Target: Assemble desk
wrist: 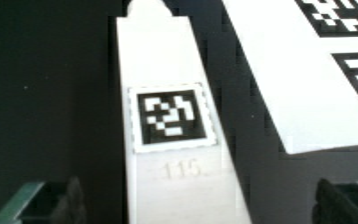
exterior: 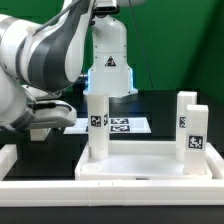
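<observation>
Pincer spread wide astride tagged leg, marker board probably just beside.

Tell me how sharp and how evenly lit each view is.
Exterior view: soft and low in detail, the arm's near bulk blurred, a blue glow on the robot base, white desk top bright on black. Wrist view: leg and tag slightly blurred, hand fingertips dark.
</observation>
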`<state>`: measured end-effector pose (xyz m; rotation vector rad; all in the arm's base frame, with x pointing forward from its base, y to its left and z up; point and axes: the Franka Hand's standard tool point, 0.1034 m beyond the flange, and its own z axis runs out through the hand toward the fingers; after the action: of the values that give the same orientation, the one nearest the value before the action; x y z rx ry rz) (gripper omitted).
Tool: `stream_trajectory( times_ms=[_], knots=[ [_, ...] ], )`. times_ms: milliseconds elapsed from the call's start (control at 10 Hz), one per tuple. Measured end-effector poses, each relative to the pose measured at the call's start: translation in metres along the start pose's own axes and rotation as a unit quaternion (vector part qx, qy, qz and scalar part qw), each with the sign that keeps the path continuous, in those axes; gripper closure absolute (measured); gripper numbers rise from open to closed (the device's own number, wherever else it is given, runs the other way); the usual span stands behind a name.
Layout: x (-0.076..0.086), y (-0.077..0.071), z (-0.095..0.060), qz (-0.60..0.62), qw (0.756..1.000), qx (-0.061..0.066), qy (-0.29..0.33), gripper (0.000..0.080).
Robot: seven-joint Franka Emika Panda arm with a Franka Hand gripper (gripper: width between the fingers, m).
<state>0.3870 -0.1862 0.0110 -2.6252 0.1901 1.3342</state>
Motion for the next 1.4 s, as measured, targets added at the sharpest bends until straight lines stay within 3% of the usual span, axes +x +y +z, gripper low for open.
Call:
stream_trajectory(
  times_ms=[100, 300, 400, 500, 1000, 1100, 1300, 1400],
  knots=[
    [0.000, 0.000, 0.000, 0.000, 1.000, 0.000, 0.000, 0.0150],
    [0.000, 0.000, 0.000, 0.000, 1.000, 0.000, 0.000, 0.0410],
    [0.000, 0.000, 0.000, 0.000, 1.000, 0.000, 0.000, 0.0410],
    [0.000, 0.000, 0.000, 0.000, 1.000, 0.000, 0.000, 0.0511],
    [0.000, 0.001, 0.000, 0.000, 1.000, 0.000, 0.000, 0.0511],
    [-0.004, 0.001, -0.006, -0.006, 1.000, -0.001, -0.003, 0.0511],
    [-0.030, -0.012, -0.057, -0.022, 0.999, -0.004, 0.031, 0.0510],
    [-0.044, -0.019, -0.072, -0.028, 0.998, 0.000, 0.050, 0.0510]
  ],
)
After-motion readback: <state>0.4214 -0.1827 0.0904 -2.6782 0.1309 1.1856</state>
